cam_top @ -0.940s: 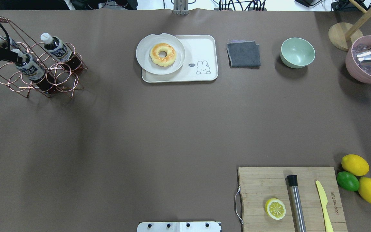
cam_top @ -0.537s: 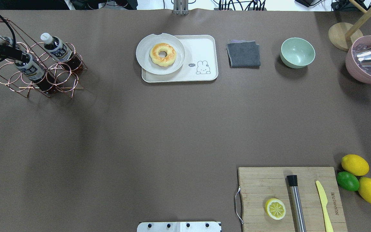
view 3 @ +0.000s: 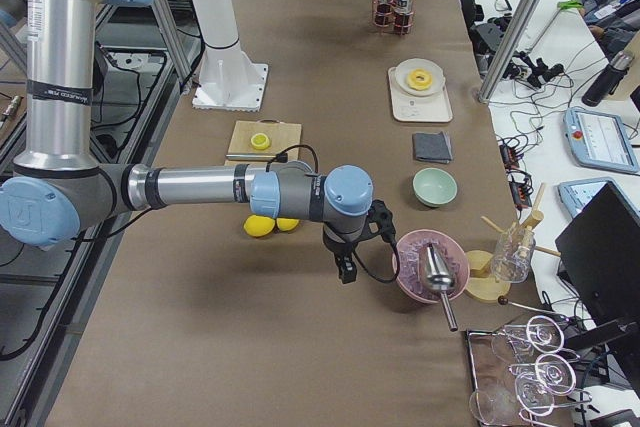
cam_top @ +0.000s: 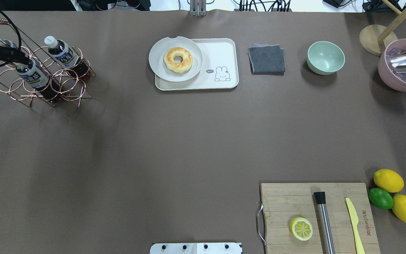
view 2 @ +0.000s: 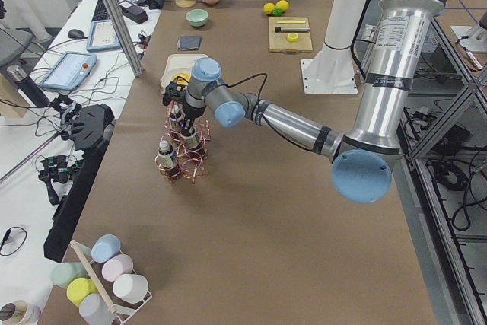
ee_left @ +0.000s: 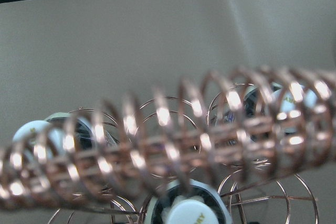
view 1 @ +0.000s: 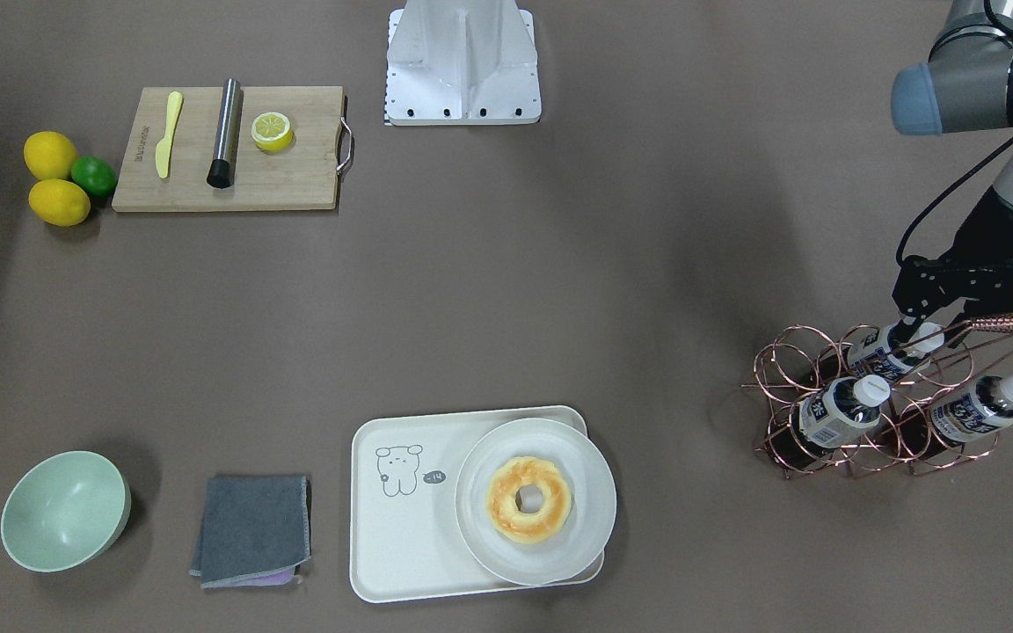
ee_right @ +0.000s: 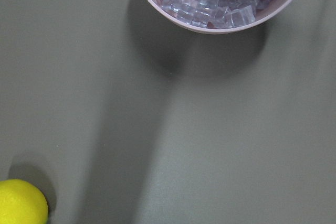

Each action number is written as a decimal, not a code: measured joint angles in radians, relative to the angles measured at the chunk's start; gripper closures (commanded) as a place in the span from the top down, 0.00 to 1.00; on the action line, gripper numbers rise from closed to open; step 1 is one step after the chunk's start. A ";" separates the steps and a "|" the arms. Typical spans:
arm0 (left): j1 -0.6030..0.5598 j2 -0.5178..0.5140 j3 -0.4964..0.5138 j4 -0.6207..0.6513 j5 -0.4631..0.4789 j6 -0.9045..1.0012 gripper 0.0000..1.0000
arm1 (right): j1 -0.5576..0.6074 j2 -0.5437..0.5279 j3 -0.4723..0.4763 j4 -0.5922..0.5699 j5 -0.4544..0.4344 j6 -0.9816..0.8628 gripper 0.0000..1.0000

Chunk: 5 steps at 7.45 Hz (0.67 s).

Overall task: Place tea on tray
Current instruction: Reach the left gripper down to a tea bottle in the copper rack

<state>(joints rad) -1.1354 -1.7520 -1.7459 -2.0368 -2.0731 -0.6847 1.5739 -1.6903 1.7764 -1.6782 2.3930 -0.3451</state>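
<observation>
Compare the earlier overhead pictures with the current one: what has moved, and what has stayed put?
The left pincer crept a little toward the view's right over the copper rack, so its tip now lies over the cap of the tea bottle nearest the robot. The pincer has not gripped it yet. No bottle has left the rack. The tray and doughnut are unmoved.

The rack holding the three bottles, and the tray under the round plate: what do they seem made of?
The copper-coloured ring rack looks like thin metal wire, shiny plated: bright glints on its loops. The cream-white rectangular tray seems matte plastic, perhaps melamine: smooth moulded rim, rounded corners.
</observation>
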 measured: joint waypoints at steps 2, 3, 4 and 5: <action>0.011 -0.001 -0.004 0.000 0.014 -0.017 0.00 | 0.000 -0.002 0.000 0.000 0.001 0.000 1.00; 0.013 -0.002 -0.004 0.000 0.015 -0.019 0.00 | 0.000 -0.004 0.000 0.000 0.001 0.000 1.00; 0.013 -0.003 -0.006 0.003 0.015 -0.015 0.00 | 0.000 -0.005 0.000 0.000 0.001 0.000 1.00; 0.009 -0.006 -0.022 0.017 0.012 -0.010 0.00 | 0.000 -0.006 0.000 0.000 0.001 0.000 1.00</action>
<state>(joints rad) -1.1260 -1.7580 -1.7680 -2.0200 -2.0613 -0.6948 1.5739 -1.6959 1.7763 -1.6782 2.3944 -0.3451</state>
